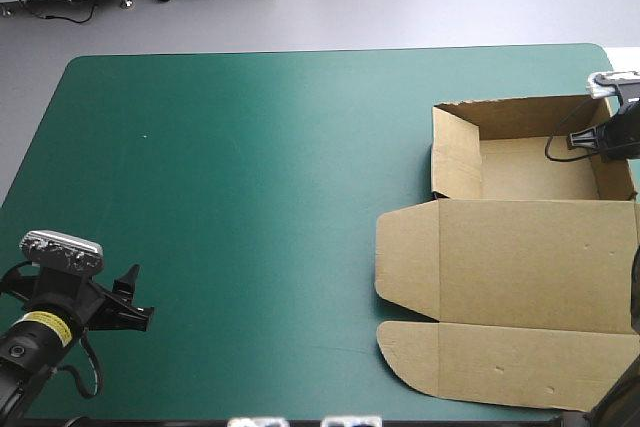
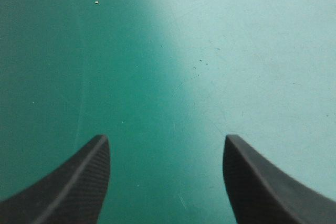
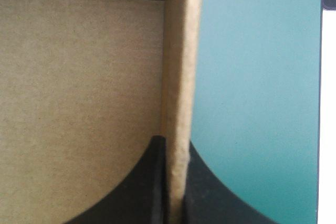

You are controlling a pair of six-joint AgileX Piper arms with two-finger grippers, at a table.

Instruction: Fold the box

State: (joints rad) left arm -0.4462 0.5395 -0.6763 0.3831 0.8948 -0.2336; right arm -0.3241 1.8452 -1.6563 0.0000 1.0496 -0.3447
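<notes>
The brown box (image 1: 530,262) lies at the table's right side as an open tray with its walls raised. Its lid lies flat toward the near edge, with rounded flaps on the left. My right gripper (image 1: 590,142) is at the tray's right wall. In the right wrist view this gripper (image 3: 176,142) is shut on the box, one black finger inside the tray and one outside, with the wall (image 3: 181,51) running ahead between them. My left gripper (image 1: 135,297) hovers near the table's front left corner, far from the box. Its fingers (image 2: 166,139) stand open over bare cover.
The teal-green cover (image 1: 250,197) stretches bare between the left gripper and the box. The table's right edge (image 3: 321,103) runs close beside the box's right wall. The lid's front flap (image 1: 500,362) lies near the table's front edge.
</notes>
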